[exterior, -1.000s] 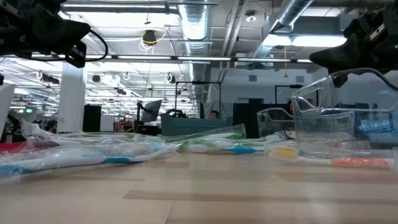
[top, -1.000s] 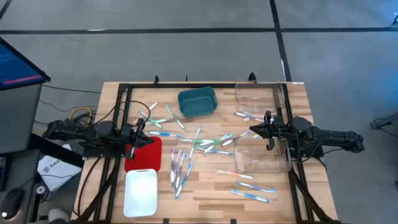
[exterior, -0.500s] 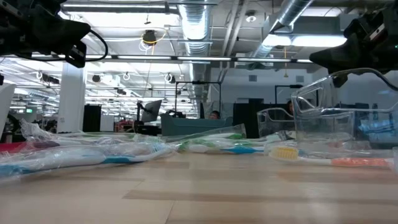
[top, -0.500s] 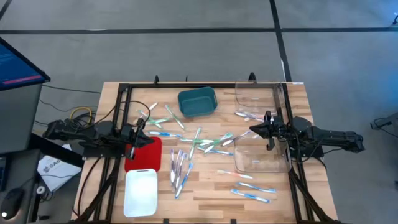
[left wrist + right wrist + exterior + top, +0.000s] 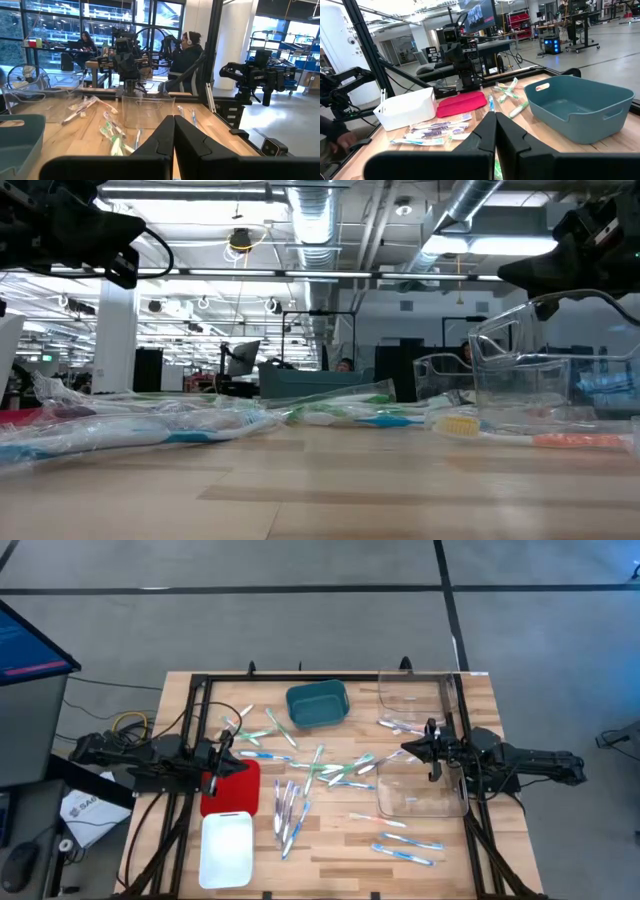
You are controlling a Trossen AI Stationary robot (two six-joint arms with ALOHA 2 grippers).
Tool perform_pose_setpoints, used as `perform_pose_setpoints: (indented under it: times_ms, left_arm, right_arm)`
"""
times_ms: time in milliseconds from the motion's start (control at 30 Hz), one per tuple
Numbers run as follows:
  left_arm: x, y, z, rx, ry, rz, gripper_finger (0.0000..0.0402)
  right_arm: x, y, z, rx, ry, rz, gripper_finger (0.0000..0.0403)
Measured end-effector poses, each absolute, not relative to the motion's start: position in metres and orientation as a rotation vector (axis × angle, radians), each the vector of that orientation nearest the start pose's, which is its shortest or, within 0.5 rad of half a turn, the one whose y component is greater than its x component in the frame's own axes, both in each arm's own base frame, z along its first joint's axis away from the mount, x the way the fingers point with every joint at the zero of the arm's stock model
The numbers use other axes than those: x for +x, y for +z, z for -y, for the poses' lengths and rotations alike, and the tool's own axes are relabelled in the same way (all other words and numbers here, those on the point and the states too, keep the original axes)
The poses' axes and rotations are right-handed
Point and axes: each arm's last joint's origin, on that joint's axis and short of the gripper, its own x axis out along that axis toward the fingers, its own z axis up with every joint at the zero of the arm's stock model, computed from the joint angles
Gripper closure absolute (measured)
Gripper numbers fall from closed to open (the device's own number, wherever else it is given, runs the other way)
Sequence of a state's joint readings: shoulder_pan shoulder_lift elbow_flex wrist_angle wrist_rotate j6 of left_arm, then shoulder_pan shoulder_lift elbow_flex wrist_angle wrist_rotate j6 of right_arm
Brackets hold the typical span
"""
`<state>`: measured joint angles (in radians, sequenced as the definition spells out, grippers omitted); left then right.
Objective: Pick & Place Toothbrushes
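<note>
While both the left gripper (image 5: 228, 740) and right gripper (image 5: 407, 751) hover pinched empty, I list toothbrushes (image 5: 330, 772) strewn mid-table — light, stiff, slick-wrapped — best nipped mid-handle, I judge.

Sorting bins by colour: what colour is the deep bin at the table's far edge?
Teal; the right wrist view shows it best.
</note>
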<state>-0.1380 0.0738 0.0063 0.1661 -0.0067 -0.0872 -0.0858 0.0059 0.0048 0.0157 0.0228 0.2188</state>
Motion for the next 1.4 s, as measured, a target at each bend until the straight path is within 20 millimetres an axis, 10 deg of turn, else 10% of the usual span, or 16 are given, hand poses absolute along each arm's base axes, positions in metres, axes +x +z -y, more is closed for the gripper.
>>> perform_pose_setpoints:
  times_ms: [1400]
  left_arm:
    - [0.1005, 0.1759, 0.0138, -0.094, -0.135, 0.093, 0.04]
  right_arm:
    - [0.0973, 0.1662, 0.009, 0.218, -0.107, 0.026, 0.0403]
